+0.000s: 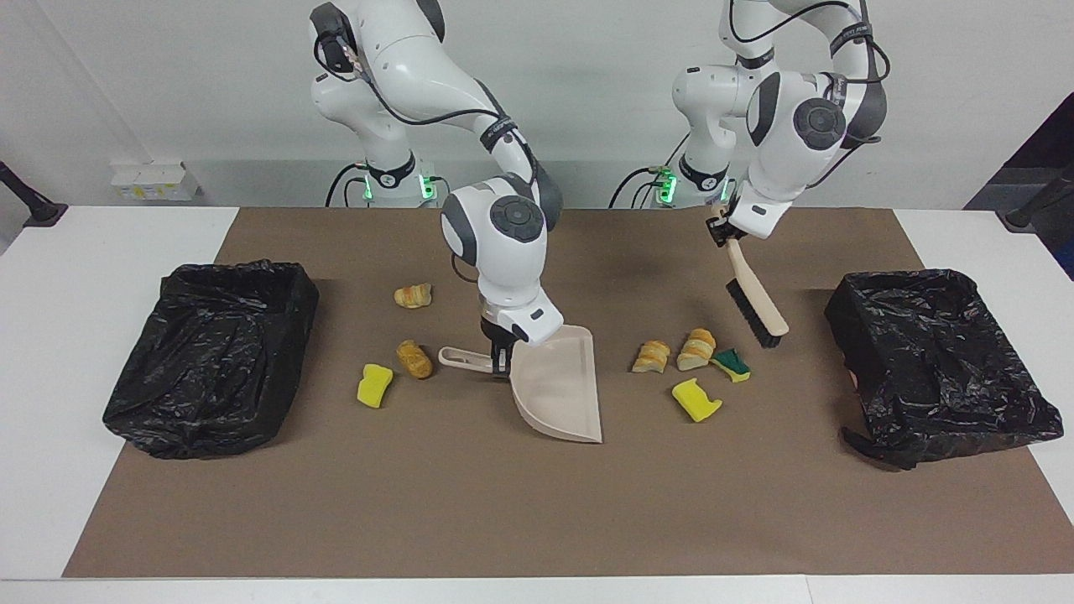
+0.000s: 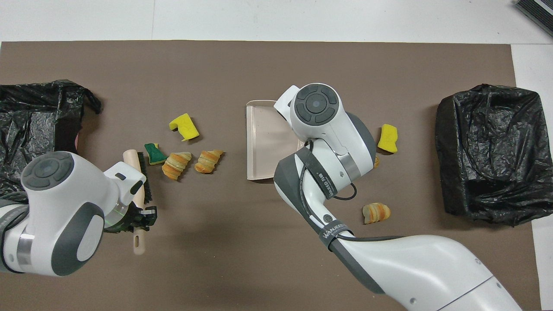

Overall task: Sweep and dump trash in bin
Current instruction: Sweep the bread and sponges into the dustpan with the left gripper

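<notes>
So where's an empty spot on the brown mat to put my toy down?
The wide strip of brown mat farther from the robots than the dustpan is bare, between the two black bins. It is crowded around the trash beside the brush and by the dustpan's handle.

We see brown mat (image 1: 470,512) covering white table (image 1: 59,352). White boxes (image 1: 151,180) by wall, toward right arm's end. Dark slatted object (image 2: 535,11) at table's corner, toward right arm's end; can't identify.
</notes>
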Robot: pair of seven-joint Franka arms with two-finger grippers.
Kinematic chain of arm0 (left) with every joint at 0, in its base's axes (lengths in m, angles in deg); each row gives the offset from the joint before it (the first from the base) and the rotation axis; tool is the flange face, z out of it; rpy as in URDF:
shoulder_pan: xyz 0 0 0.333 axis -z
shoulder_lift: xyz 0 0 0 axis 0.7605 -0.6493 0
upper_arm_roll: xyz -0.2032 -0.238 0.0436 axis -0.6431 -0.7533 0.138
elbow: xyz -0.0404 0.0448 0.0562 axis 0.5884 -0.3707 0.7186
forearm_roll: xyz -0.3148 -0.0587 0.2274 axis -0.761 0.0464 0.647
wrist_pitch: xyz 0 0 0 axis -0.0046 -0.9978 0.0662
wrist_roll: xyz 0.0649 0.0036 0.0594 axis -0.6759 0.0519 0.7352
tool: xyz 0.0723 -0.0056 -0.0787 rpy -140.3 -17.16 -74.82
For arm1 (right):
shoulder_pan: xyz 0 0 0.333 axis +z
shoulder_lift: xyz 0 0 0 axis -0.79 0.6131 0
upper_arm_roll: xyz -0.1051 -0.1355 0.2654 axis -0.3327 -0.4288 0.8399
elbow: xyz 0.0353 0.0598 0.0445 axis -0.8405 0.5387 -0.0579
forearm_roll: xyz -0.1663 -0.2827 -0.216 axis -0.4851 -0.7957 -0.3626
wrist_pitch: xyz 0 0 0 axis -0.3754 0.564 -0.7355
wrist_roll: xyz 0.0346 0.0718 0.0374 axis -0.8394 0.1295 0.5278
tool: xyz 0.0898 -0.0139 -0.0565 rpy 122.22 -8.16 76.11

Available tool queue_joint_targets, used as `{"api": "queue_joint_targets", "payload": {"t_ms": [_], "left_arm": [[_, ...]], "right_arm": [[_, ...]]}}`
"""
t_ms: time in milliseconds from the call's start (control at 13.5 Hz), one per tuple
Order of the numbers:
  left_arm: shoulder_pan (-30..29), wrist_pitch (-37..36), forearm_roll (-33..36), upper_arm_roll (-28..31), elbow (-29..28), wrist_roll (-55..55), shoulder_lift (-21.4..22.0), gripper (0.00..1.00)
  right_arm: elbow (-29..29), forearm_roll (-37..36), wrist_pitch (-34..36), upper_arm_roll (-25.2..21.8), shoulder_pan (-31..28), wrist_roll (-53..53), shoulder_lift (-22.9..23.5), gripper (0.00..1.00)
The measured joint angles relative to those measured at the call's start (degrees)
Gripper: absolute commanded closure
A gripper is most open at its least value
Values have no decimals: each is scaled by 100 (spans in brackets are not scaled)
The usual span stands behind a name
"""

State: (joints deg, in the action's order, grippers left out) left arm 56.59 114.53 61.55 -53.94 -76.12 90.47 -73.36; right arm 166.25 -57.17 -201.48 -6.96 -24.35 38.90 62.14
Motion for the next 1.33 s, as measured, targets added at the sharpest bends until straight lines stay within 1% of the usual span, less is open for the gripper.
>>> {"api": "queue_joint_targets", "payload": {"t_ms": [148,296,445,667,815,964,1112,1334], "left_arm": [[310,435,-20,-32,-60,-14,-205,100],[569,773,-262,-49,-58,41,-412,100],[734,1107,-515,-49,-51,52,-496,100],[921,1413,-887,-51,-26,86,-530,100],[1089,1658,-970,-58,65,182,-703,100],[1331,1853,-1107,-71,309,243,-952,100],[1620,1858,-1277,-85,669,292,-1169,100],[2000,1867,-1324,-98,1011,318,-1301,100]], "right_arm": [[2,0,0,0,0,0,0,100],[2,-2,0,0,0,0,0,100],[3,-2,0,0,-1,0,0,100],[3,-3,0,0,-4,1,0,100],[3,-2,0,0,-9,3,0,100],[4,-2,0,1,-24,9,0,100],[4,-3,0,1,-41,23,0,100],[4,-3,0,1,-51,65,0,100]]}}
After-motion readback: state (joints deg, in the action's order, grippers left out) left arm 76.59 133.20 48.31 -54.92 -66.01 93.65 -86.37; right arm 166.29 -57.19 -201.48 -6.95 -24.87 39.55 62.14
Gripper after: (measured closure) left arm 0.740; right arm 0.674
